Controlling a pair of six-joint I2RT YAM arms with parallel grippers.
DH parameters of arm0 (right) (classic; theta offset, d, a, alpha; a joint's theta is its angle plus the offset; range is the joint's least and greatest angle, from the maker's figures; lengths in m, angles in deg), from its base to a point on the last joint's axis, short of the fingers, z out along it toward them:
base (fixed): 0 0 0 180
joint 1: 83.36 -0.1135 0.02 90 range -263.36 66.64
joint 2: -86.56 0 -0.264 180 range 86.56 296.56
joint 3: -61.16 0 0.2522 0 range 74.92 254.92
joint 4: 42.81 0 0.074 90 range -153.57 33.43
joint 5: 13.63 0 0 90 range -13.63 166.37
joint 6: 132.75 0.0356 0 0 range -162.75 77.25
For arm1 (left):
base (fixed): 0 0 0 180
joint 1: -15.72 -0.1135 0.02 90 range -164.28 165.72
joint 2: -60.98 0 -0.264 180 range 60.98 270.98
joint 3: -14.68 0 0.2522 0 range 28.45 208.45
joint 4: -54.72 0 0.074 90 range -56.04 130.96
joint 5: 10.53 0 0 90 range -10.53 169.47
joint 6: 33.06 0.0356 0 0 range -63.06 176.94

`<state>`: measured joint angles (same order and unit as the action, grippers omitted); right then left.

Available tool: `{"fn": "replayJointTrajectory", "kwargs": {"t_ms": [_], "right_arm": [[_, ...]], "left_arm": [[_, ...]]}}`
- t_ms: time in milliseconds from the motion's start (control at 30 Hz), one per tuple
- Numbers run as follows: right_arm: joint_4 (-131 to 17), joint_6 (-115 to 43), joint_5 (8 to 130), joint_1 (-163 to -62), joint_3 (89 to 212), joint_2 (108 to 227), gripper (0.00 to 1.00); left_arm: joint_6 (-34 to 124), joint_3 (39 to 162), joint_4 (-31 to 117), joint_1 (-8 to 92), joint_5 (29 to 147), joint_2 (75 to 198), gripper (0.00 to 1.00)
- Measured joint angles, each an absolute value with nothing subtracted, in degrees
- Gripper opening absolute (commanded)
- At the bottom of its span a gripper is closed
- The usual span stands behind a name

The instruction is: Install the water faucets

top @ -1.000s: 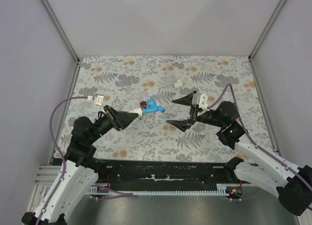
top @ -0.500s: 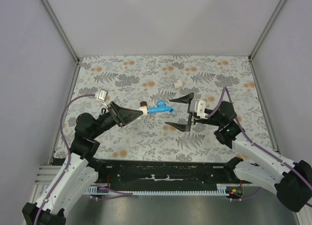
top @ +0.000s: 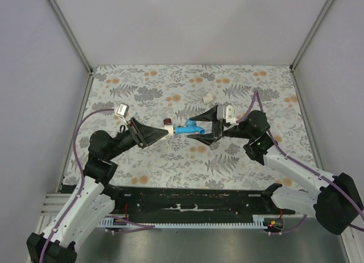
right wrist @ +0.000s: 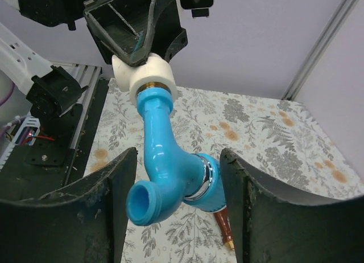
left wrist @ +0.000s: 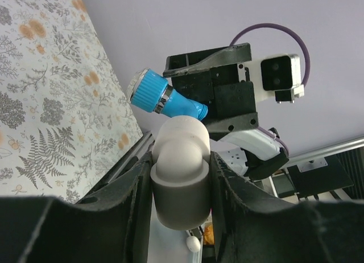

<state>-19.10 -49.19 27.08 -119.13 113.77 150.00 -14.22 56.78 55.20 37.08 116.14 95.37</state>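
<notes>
The left gripper (top: 163, 131) clamps the white fitting (left wrist: 181, 177), with the blue faucet (top: 189, 127) seated in its end. Our right gripper (top: 200, 126) straddles the faucet, jaws wide. If we close off-centre, we risk levering the faucet sideways and unseating the joint.

Floral table (top: 182, 160) (one white fitting (top: 208, 97))

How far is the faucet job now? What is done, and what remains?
Looks done: the blue faucet is joined to a white fitting. In hand: the left gripper clamps that fitting, and the right gripper is open around the faucet. Left: the red-brown faucet near the left gripper; whether it is mounted, I cannot tell. A spare fitting lies on the table.
</notes>
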Motion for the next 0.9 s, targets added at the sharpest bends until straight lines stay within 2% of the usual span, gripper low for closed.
{"fn": "replayJointTrajectory", "kwargs": {"t_ms": [133,200,233,400,567,733,900], "right_arm": [[-18.2,-43.8,27.4,-119.0,114.0,150.9,0.32],[-18.2,-40.9,27.4,-118.9,114.3,151.0,0.10],[-18.4,-40.0,27.6,-118.9,114.3,151.0,0.08],[-23.0,-29.6,27.9,-118.6,116.4,151.6,0.06],[-27.9,-16.8,24.3,-118.5,122.0,155.6,0.09],[-20.7,-1.7,18.4,-118.5,122.2,162.4,0.12],[-13.0,9.6,13.8,-118.4,122.2,170.5,0.21]], "left_arm": [[-14.1,56.8,55.6,37.1,117.2,96.2,0.02],[-13.5,56.8,56.0,37.0,117.2,96.9,0.02],[-12.7,56.8,56.1,36.9,117.4,97.1,0.02],[-1.2,58.8,56.0,36.5,120.3,97.5,0.02],[20.7,63.0,49.7,36.0,123.8,93.8,0.02],[40.3,64.8,38.9,36.1,125.7,88.7,0.02],[50.8,64.6,31.1,36.1,125.5,87.0,0.02]]}}
